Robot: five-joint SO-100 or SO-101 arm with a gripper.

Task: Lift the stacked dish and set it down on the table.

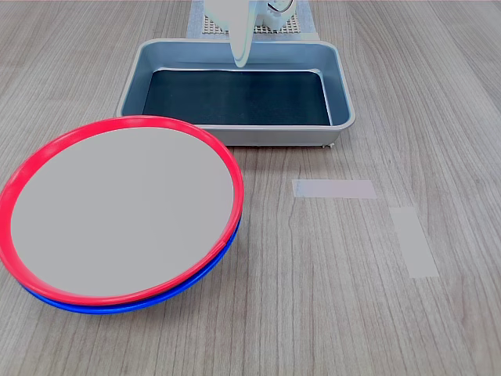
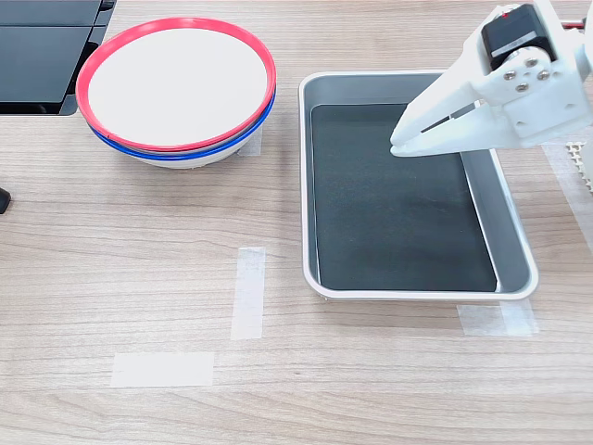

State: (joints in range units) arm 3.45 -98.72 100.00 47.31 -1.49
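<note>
1. Second exterior view only: the white arm w/ its black motor block [image 2: 515, 35], the end effector [image 2: 400, 141] seen side-on, pointing to the second exterior view's left over the tray, a dark flat slab [image 2: 42, 51] at the top-left corner, and clear tape [image 2: 496, 318] at the tray's near corner.
2. First exterior view only: the end effector [image 1: 240, 56] is seen head-on as a narrow white tip hanging above the tray's far wall; a white mesh mat [image 1: 254, 25] lies behind the tray.
3. End effector state: fingers lie together at the tip, narrow gap visible behind it, nothing held; closed, empty.
4. Red-rimmed dish [image 2: 176, 82] sits nested on top of the blue-rimmed plate [image 2: 185, 153]; in the first exterior view the red-rimmed dish [image 1: 121, 210] has the blue rim [image 1: 133, 301] peeking out beneath its near edge. The stack is on the bench [image 1: 313, 313], beside the tray, well apart from the end effector.
5. Dish centre: flat pale grey, nothing in it.
6. Grey metal tray [image 2: 306, 185] holds only a dark liner [image 2: 394, 209] covering its floor; same in the first exterior view, tray [image 1: 344, 110].
7. Two pale tape strips lie on the bench [image 2: 371, 389]: one [image 2: 248, 292] long, one [image 2: 163, 369] crosswise; both clear of the dishes.
</note>
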